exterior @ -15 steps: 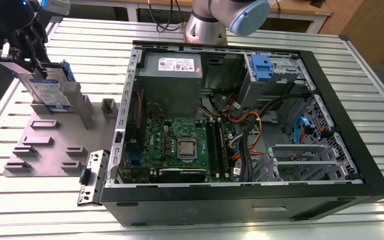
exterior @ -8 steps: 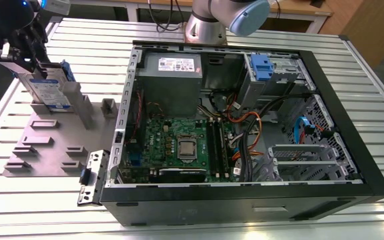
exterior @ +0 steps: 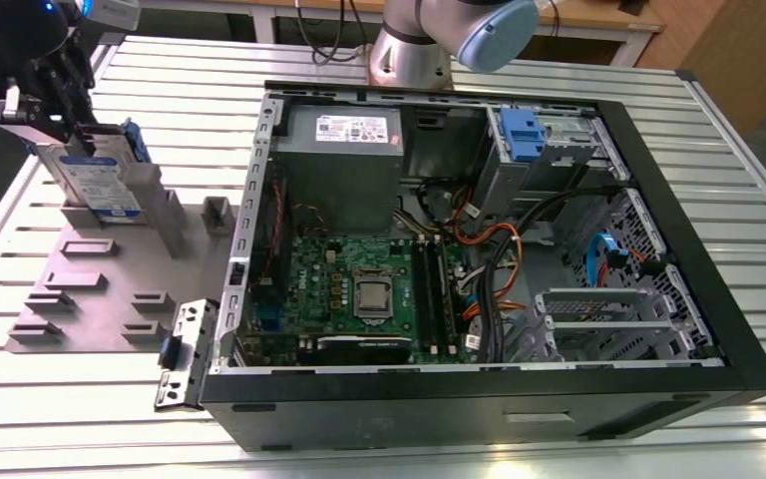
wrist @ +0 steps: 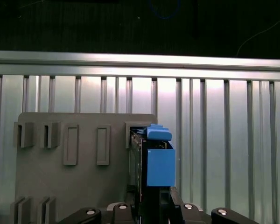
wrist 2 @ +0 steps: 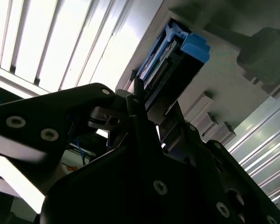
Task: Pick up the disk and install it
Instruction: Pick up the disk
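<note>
We're in a robotics lab or test workshop here: a slotted aluminium table (exterior: 742, 200) carries an opened desktop computer case (exterior: 490, 404) and a grey fixture plate (exterior: 104, 289), the robot arm's base (exterior: 410, 55) stands at the table's far edge, and cables (exterior: 343, 30) hang by a wooden desk (exterior: 596, 15) behind.

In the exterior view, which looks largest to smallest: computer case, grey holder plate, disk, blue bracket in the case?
Largest first:
computer case
grey holder plate
disk
blue bracket
No two look alike in size.
</note>
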`<state>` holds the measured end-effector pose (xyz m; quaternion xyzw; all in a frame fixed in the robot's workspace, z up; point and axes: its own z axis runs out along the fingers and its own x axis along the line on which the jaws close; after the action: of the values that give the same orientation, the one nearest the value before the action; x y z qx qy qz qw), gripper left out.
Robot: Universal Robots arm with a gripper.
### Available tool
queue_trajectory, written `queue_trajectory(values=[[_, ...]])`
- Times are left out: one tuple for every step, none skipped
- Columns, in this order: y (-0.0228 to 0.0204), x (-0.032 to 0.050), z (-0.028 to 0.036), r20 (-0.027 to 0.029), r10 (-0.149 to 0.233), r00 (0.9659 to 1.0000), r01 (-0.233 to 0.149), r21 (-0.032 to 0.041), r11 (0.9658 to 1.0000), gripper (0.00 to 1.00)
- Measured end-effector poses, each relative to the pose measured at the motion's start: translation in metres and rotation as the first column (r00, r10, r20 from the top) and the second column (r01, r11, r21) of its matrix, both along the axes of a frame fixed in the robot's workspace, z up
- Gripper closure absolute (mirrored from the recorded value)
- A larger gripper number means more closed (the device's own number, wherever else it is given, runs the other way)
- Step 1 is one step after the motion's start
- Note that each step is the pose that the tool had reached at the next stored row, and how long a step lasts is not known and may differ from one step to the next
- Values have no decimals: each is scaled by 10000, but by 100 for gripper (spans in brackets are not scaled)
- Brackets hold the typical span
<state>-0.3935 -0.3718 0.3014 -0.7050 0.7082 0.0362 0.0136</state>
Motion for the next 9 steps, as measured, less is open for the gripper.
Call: queue_trajectory(values=[[0,0,0,-1,0,10000,0,0,10000,64],[0,0,0,0,0,10000,0,0,10000,64],[0,0,0,0,0,10000,0,0,10000,64],[0,0,0,0,0,10000,0,0,10000,64],[0,0,0,0,0,10000,0,-1,10000,64],[0,0,0,0,0,10000,0,-1,10000,64],[0,0,0,0,0,10000,0,-2,10000,64],[0,0,0,0,0,10000,0,-3,10000,64],[0,0,0,0,0,10000,0,-4,10000,64]])
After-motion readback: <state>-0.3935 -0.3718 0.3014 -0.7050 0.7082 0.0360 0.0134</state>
